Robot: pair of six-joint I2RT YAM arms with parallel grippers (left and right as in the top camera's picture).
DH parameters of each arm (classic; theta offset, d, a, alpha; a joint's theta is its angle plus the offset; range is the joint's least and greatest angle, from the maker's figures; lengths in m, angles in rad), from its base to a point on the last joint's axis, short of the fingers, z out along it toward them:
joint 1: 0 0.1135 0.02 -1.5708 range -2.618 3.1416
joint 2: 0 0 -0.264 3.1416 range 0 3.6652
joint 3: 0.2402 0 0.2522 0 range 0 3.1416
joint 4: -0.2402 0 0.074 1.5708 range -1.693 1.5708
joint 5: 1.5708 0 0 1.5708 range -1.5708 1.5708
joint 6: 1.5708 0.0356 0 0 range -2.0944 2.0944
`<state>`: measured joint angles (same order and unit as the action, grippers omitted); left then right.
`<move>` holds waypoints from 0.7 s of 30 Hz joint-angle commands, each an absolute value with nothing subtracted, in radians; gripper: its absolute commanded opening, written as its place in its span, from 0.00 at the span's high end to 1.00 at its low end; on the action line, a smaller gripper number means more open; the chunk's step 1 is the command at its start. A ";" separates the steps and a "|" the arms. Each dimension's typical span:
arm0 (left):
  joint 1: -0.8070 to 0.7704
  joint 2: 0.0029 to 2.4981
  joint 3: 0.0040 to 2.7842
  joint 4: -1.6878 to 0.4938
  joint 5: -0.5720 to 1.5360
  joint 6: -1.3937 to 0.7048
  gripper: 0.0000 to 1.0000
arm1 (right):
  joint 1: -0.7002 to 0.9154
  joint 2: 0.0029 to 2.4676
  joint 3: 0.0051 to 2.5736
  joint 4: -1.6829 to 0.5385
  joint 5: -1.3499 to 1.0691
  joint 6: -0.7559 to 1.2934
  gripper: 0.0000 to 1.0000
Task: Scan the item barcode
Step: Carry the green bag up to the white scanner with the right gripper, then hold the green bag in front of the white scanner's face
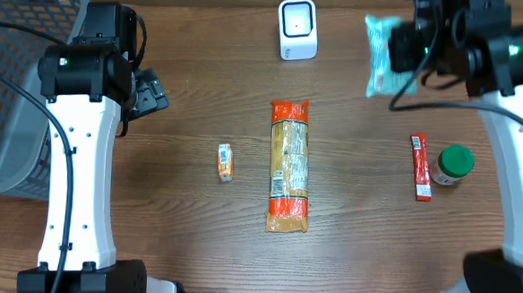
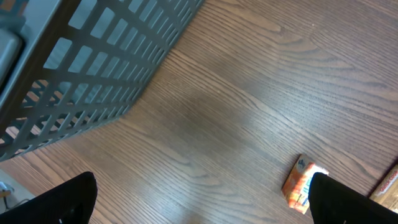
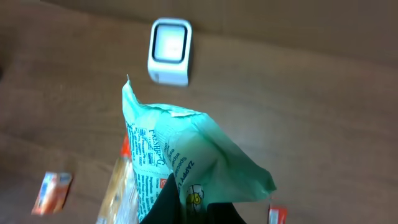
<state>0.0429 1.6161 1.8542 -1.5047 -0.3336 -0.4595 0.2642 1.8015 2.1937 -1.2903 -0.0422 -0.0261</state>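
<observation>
The right fingers (image 3: 198, 213) are clenched on the lower end of a pale green packet (image 1: 385, 54), which is held up off the counter (image 1: 177, 214) at the far right, level with the scanner (image 1: 297, 29) and apart from it. The scanner stands upright at the far middle of the counter, its window facing up. From the right wrist camera the packet's crimped top edge points toward the scanner; printed text runs along the packet's face, but a barcode cannot be made out. The left fingers (image 2: 69, 200) are released and spread wide over bare wood beside a grey mesh basket (image 1: 35, 9), which occupies the far left corner. A small orange box (image 1: 226, 162) lies near the left fingers, toward the middle of the counter. Just to its right a long orange bag of pasta (image 1: 289, 166) lies lengthwise, its far end pointing at the scanner with a gap between them. On the right side a red stick sachet (image 1: 421, 167) lies flat, and a jar with a green lid (image 1: 453, 164) stands just beside it; both sit nearer the robot than the held packet. The right arm and its cable cross the far right corner above the packet, partly hiding the packet's right edge in the overhead view.
</observation>
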 commanded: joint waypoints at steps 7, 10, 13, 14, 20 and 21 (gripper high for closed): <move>0.046 1.623 1.859 -1.506 -0.346 -0.441 0.01 | 0.471 1.944 2.238 -1.121 0.361 -0.034 0.96; 0.046 1.623 1.859 -1.506 -0.346 -0.441 0.00 | 0.533 2.019 2.238 -1.018 0.540 -0.034 0.96; 0.046 1.623 1.859 -1.506 -0.346 -0.441 0.00 | 0.577 2.101 2.238 -0.901 0.727 -0.034 0.96; 0.046 1.623 1.859 -1.506 -0.346 -0.441 0.00 | 0.587 2.128 2.238 -0.863 0.778 -0.035 0.96; 0.046 1.623 1.859 -1.506 -0.346 -0.441 0.00 | 0.624 2.296 2.238 -0.594 1.033 -0.145 0.96; 0.046 1.623 1.859 -1.506 -0.346 -0.441 0.00 | 0.628 2.326 2.238 -0.532 1.079 -0.182 0.96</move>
